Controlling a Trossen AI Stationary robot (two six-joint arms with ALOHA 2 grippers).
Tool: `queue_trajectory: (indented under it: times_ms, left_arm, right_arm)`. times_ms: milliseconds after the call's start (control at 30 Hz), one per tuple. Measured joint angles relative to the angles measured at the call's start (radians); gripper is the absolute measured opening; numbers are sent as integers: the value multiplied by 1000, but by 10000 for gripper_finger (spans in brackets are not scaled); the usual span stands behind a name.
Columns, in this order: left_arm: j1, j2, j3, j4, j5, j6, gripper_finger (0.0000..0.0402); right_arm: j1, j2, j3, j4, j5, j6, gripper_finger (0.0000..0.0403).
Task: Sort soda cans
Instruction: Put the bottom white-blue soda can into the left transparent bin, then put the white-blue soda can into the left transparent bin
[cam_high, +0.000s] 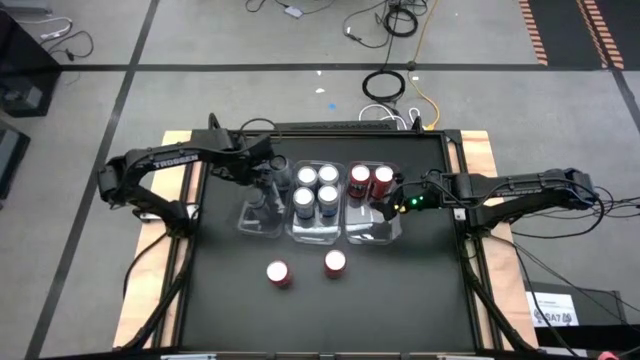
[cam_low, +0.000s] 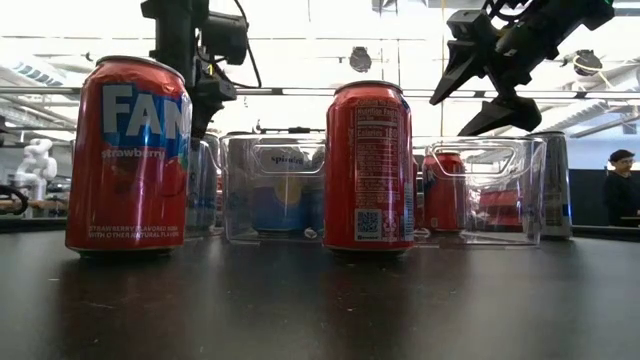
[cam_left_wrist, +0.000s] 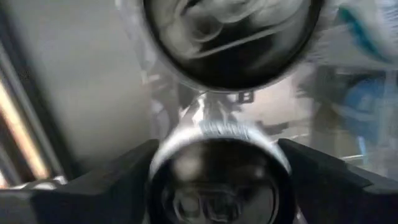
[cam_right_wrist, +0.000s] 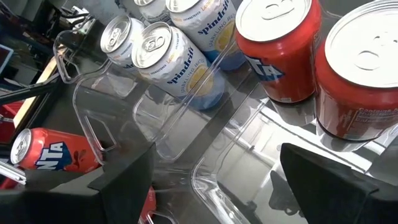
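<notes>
Three clear bins stand side by side mid-table. The left bin holds two dark grey cans: one stands upright between the fingers of my left gripper, which points down over it, and the other just beyond. The middle bin holds several blue-silver cans. The right bin has two red cans at its far end. My right gripper hangs open above that bin's near part. Two more red cans stand on the table nearer the front. My left gripper comes from above, pointing down, with one finger on each side of the dark grey can's upper wall. The can stands upright in the left bin. Whether the fingers touch it I cannot tell.
The two loose red cans stand on the dark tabletop in front of the bins, with free room around them. Cables lie on the floor beyond the far edge. A person shows in the room behind.
</notes>
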Motion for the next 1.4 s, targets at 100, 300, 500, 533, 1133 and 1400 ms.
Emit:
queue_trajectory:
  times_ms: [100,300,500,533,1133,1400]
  left_arm:
    - [-2,-5,1,6,12,-1,355]
    - [-1,-4,17,1,128,-8,365]
    - [-2,-5,88,-8,133,16,366]
    - [-2,-5,105,-17,132,24,366]
    - [-2,-91,291,-349,-64,256,366]
    - [-3,-178,291,-347,-163,337,366]
  right_arm:
    - [0,0,0,0,0,-3,336]
    - [0,0,0,1,-2,-3,336]
    - [0,-1,0,15,-2,2,336]
    - [0,-4,0,21,-3,2,336]
    - [0,-70,277,-276,202,-6,336]
    - [0,-3,532,-633,257,90,336]
